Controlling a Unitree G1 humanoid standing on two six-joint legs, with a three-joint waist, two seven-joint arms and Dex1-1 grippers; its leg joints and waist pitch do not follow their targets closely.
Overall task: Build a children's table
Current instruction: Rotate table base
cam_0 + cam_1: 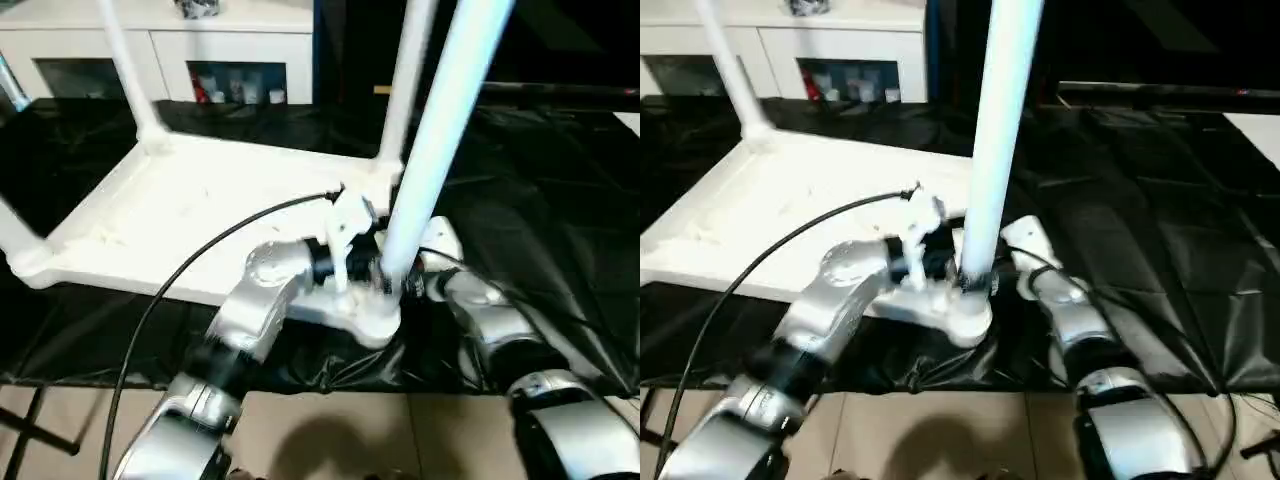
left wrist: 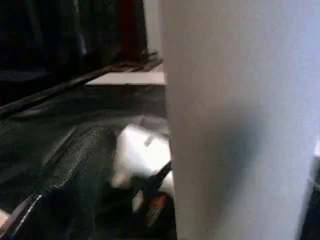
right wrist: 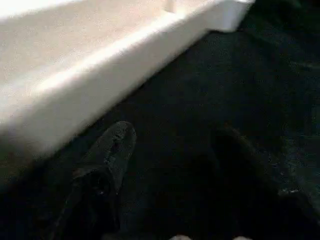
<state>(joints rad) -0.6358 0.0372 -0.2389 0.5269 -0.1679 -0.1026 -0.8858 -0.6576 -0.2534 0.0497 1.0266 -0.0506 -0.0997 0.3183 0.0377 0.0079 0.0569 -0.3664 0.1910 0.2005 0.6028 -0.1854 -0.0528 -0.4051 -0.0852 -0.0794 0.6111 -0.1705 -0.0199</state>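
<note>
- the white plastic rectangular table top (image 1: 190,225) lies upside down on a black plastic sheet (image 1: 540,200) spread over a work table, ribbed underside up.
- three long white tube legs stand upright in its corner sockets: one at the far left corner (image 1: 128,65), one at the far right corner (image 1: 408,75), and one at the near left corner (image 1: 15,235).
- a fourth white tube leg (image 1: 440,130) rises steeply at the near right corner, its lower end at the round corner socket (image 1: 372,318); whether it is fully seated i cannot tell.
- the left gripper (image 1: 345,262) reaches across to the foot of this fourth leg; in the left wrist view the leg runs right past the black finger (image 2: 75,180), and the jaws look spread wide, gripping nothing.
- the right gripper (image 3: 165,185) sits low beside the same corner, above the black sheet and near the top's white edge (image 3: 100,80); its fingers (image 3: 107,160) stand partly apart with nothing between them.
- a white cabinet with glass doors (image 1: 200,50) stands behind the sheet.
</note>
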